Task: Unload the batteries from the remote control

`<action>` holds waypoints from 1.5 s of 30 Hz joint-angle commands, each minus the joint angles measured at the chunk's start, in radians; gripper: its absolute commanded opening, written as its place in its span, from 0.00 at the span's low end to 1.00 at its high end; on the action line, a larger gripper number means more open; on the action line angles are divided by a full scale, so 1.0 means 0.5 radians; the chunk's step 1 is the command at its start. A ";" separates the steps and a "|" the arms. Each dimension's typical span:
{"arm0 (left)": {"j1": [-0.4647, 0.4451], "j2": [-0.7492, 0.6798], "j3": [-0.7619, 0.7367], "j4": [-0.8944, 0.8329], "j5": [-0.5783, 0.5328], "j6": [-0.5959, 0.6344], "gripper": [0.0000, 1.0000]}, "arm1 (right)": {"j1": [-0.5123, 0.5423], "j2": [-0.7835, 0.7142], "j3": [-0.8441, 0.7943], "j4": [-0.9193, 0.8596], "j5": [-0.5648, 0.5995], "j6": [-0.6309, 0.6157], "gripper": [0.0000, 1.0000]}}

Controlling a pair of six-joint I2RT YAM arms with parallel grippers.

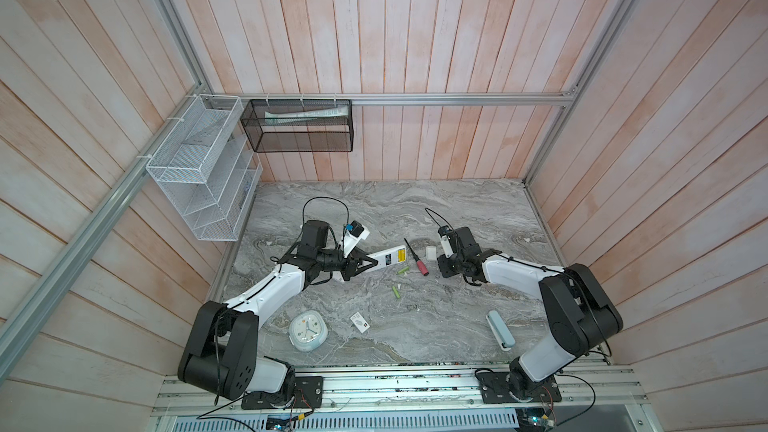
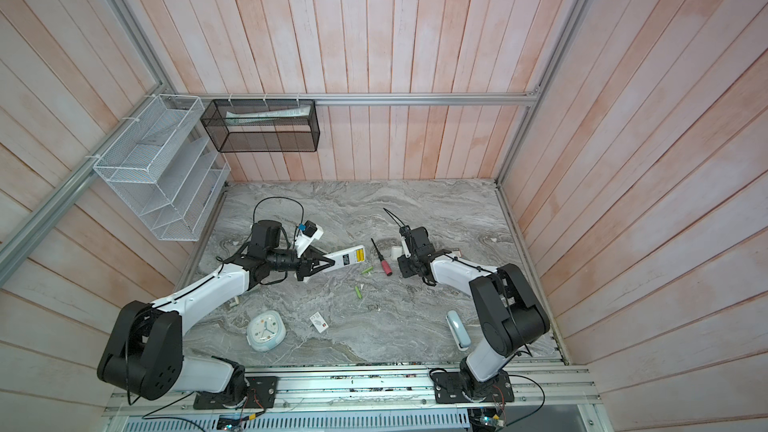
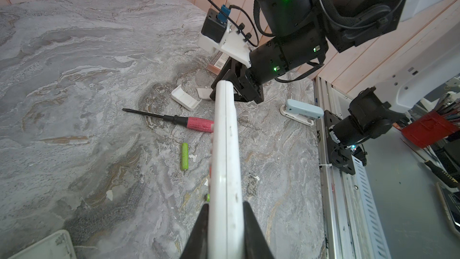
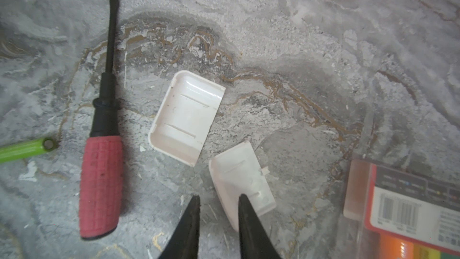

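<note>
the batteries (image 1: 402,271) are seen lying loose on the grey marble-patterned bench (image 1: 457,209), out of the remote control (image 1: 388,258); some are set just beside the remote's free end, and further batteries (image 1: 397,292) lie a little nearer the front edge; one green cell (image 3: 184,155) is shown clearly in the left wrist view, beside the remote's white edge; the remote is gripped at one end by the left gripper (image 3: 225,208), whose black fingers (image 3: 245,218) are closed on its two faces, so that it is held edge-up and pointed toward the red-handled screwdriver (image 1: 415,257); the screwdriver is laid flat on the bench between the remote and the right gripper (image 4: 219,196); that gripper's fingers (image 4: 191,218) are parted with nothing clamped, one tip being seen over the edge of a white battery cover (image 4: 244,183); a second cover (image 4: 186,118) lies inner side up just beside it, apart from the screwdriver's handle; a boxed pack with a barcode (image 4: 403,208) is partly caught at the border of the right wrist view; nearer the front, a pale round clock (image 1: 308,331), a small card (image 1: 360,321) and a pale blue stapler (image 1: 500,330) are spread well apart; a white wire rack (image 1: 199,168) and a black mesh basket (image 1: 297,126) are hung on the panelled walls behind.
</note>
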 commanded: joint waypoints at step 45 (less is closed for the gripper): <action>-0.023 0.076 0.130 -0.242 0.223 0.073 0.00 | 0.810 -0.537 -0.375 1.053 -0.336 -2.187 0.86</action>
